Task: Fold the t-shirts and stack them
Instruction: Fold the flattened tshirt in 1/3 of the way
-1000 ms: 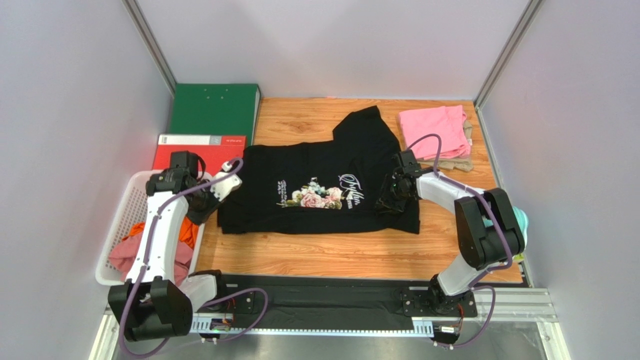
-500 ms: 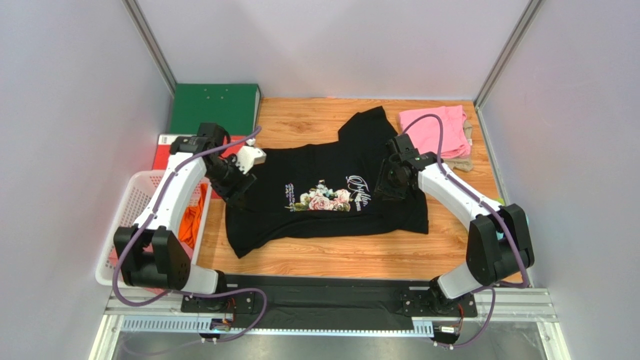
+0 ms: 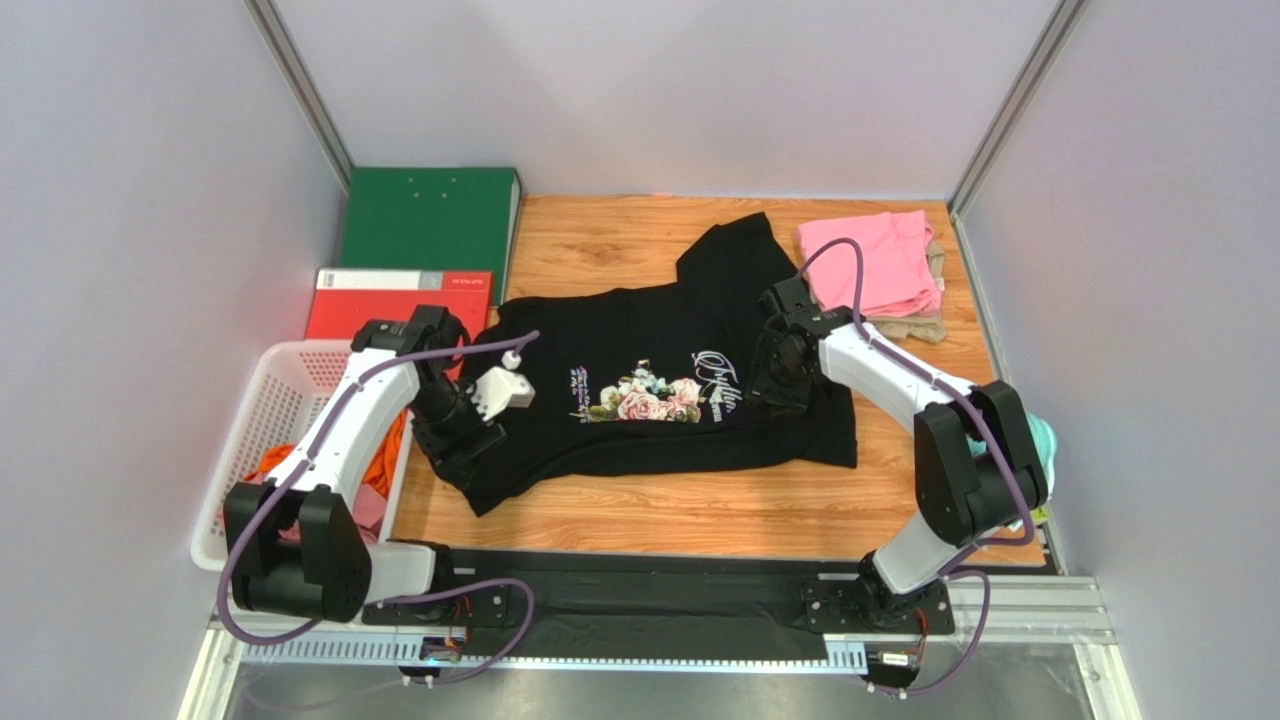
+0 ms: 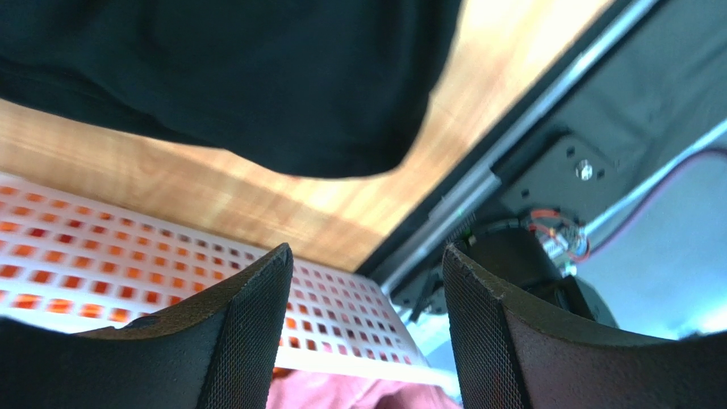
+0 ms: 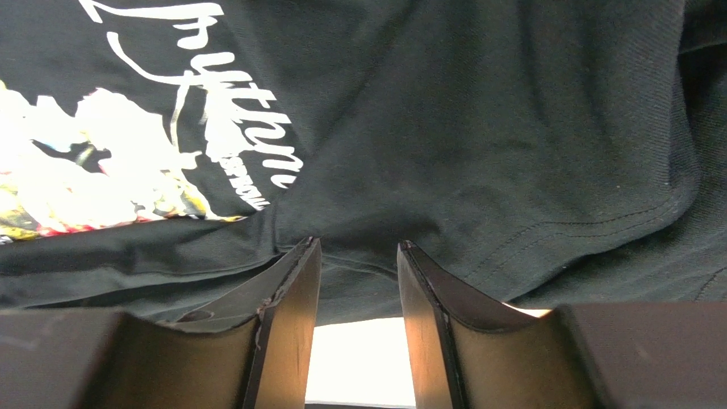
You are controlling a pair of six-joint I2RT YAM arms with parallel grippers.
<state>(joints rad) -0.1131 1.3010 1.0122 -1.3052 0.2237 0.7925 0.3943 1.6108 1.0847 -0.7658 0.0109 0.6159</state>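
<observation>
Beyond left pincer (image 4: 365, 251), green binder (image 3: 428, 218) and red binder (image 3: 394, 300); white basket (image 3: 293, 383) just beside it; teal bundle (image 3: 1041, 443) well apart from right pincer (image 5: 357, 244).

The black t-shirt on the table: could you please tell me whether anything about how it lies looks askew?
Yes. The black t-shirt is crooked on the table: its near-left corner is drawn into a point toward the front edge, the near hem runs slanted, and one sleeve sticks out toward the back.
</observation>
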